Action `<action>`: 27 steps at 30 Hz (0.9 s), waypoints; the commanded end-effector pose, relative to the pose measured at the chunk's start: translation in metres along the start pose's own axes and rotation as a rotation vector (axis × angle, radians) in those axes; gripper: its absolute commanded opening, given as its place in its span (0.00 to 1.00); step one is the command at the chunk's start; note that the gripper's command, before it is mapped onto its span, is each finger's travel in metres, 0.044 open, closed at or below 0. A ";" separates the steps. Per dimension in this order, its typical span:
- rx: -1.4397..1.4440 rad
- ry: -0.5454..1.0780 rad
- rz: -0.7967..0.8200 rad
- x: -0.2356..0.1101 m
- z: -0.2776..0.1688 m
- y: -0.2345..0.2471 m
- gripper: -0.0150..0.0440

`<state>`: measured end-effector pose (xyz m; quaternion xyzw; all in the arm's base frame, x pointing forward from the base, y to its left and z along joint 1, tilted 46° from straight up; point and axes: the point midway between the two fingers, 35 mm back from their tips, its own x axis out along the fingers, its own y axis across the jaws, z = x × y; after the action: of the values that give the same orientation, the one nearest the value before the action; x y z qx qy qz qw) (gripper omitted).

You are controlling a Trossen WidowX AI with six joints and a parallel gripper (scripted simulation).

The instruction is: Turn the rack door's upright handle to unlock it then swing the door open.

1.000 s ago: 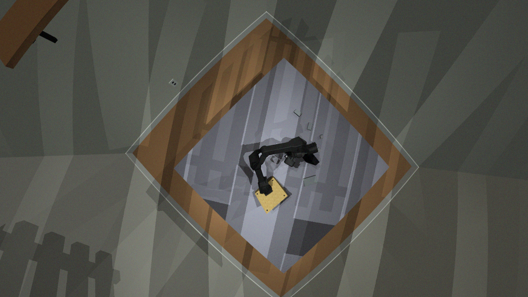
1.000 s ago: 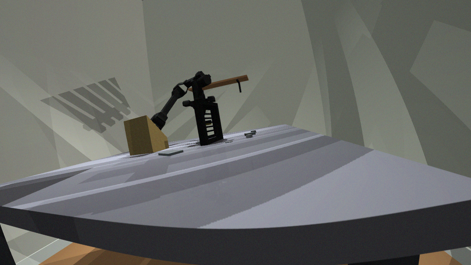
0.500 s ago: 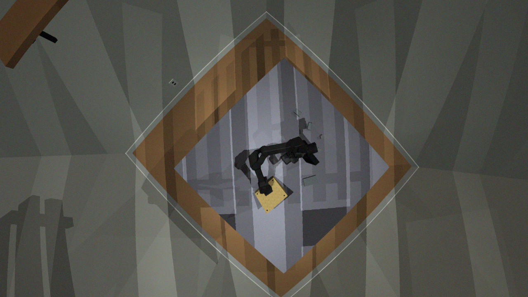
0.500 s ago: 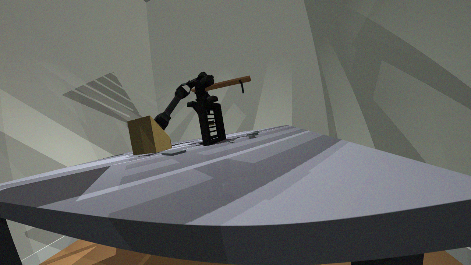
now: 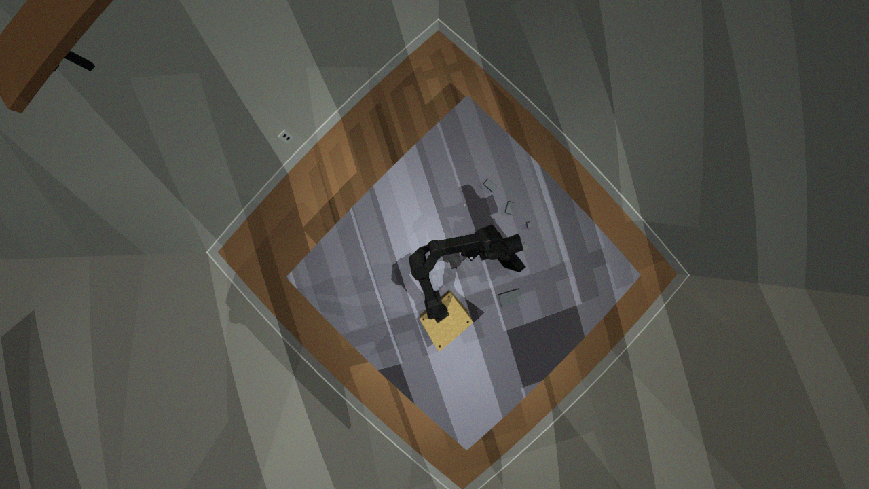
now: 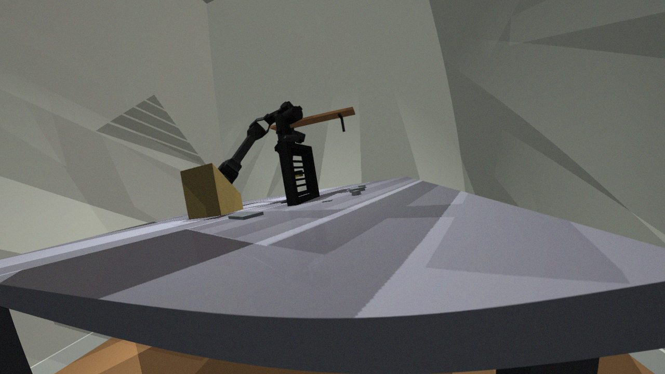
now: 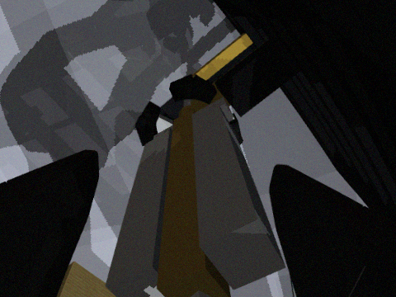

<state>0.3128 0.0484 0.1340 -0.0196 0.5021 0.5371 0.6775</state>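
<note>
The handle (image 7: 214, 177) stands in the wrist view as two grey plates with a brown core between them. My gripper (image 7: 186, 171) (image 6: 289, 141) is open around it, one black finger on each side. Table shows through narrow gaps beside the plates, near the fingertips. The black rack (image 6: 314, 173) stands upright under my wrist in the exterior view; slats show through its opening. A dark slatted panel (image 7: 351, 103) fills the right of the wrist view. My arm hides most of the rack in the top view, and the door's angle cannot be told.
My arm rises from the yellow block (image 5: 449, 331) (image 6: 199, 195) on the table. A flat grey-green plate (image 5: 508, 297) (image 6: 246, 215) lies near the block. Several small flat pieces lie beyond the rack. A yellow bar (image 7: 224, 57) is near the handle's far end.
</note>
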 end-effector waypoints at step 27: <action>1.461 0.003 -0.002 0.001 -0.001 -0.001 0.73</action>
<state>0.3132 0.0484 0.1324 0.4052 0.7280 0.1094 0.5421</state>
